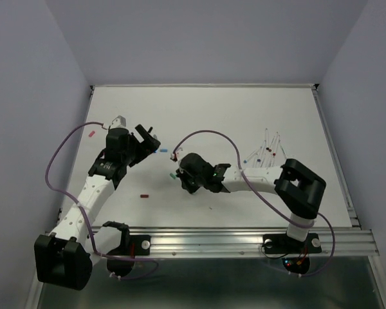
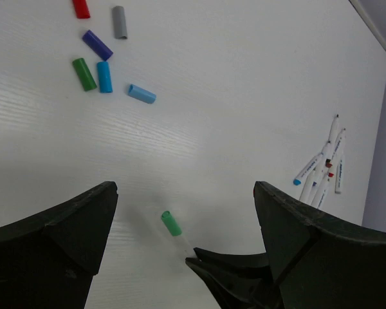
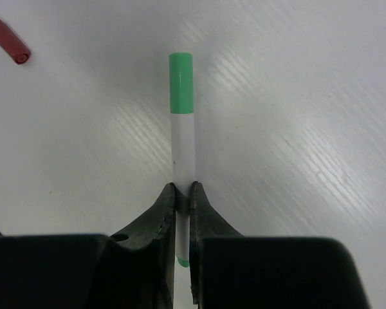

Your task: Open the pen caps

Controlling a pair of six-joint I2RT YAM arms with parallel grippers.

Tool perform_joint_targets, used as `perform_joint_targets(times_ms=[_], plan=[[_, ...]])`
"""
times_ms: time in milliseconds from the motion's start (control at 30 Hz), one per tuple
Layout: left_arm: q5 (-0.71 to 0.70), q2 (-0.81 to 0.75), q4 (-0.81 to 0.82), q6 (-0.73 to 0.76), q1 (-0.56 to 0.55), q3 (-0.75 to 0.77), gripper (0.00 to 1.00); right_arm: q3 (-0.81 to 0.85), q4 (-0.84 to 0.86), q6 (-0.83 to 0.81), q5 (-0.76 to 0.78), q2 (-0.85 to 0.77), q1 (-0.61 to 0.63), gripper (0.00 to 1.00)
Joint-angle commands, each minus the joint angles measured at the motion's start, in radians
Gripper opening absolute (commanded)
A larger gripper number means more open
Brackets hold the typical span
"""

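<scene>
My right gripper (image 3: pixel 183 190) is shut on the white barrel of a pen (image 3: pixel 183 148). The pen's green cap (image 3: pixel 181 84) is still on the pen and points away from the jaws. In the left wrist view the same green cap (image 2: pixel 171 223) sticks out of the right gripper's tips (image 2: pixel 192 261). My left gripper (image 2: pixel 183 193) hovers above it, wide open and holding nothing. From above, the left gripper (image 1: pixel 148 138) is up and to the left of the right gripper (image 1: pixel 180 174).
Loose caps lie on the table: red (image 2: pixel 81 8), grey (image 2: pixel 119 22), purple (image 2: pixel 97 45), green (image 2: pixel 84 74), blue (image 2: pixel 104 76) and light blue (image 2: pixel 141 94). A dark red cap (image 3: pixel 9 42) lies left of the held pen. Several uncapped pens (image 1: pixel 267 151) lie at the right.
</scene>
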Motion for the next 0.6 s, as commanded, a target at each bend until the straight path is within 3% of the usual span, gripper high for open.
perform_joint_targets(times_ms=[0,200,400,567], plan=[[0.190,-0.027,0.164,-0.024,-0.007,-0.045,0.99,-0.064,0.169,0.090,0.000,-0.214,-0.047,0.01],[0.196,-0.013,0.259,-0.082,-0.091,-0.045,0.97,-0.119,0.239,0.139,-0.081,-0.339,-0.094,0.01],[0.172,-0.006,0.304,-0.120,-0.146,-0.039,0.91,-0.099,0.239,0.136,-0.084,-0.351,-0.103,0.01],[0.161,0.008,0.314,-0.125,-0.152,-0.045,0.78,-0.078,0.242,0.124,-0.116,-0.365,-0.113,0.01]])
